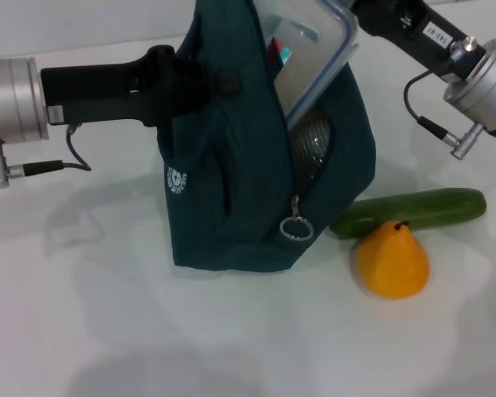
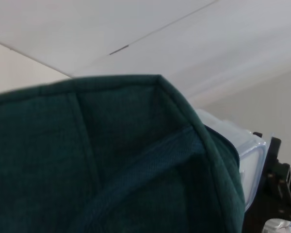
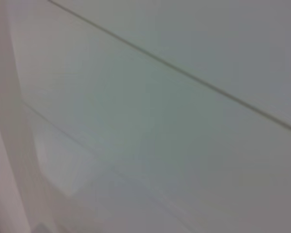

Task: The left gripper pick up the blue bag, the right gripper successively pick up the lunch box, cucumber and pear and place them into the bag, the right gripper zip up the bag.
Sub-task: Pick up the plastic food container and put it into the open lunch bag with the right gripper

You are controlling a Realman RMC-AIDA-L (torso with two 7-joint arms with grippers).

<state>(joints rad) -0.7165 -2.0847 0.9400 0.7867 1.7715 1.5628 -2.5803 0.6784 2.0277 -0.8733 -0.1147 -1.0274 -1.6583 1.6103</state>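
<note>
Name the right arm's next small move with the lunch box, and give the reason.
Probably lower it further. The lunch box sits tilted, only partly inside the bag mouth, with its upper end at the right end effector. The left end effector holds the bag's top. The cucumber and pear wait on the table.

The dark teal blue bag (image 1: 231,190) is held upright on the table, its top open. The clear, blue-rimmed lunch box (image 1: 310,58) is tilted halfway into its mouth. The cucumber (image 1: 413,211) and yellow-orange pear (image 1: 393,258) are seen touching beside the bag
</note>
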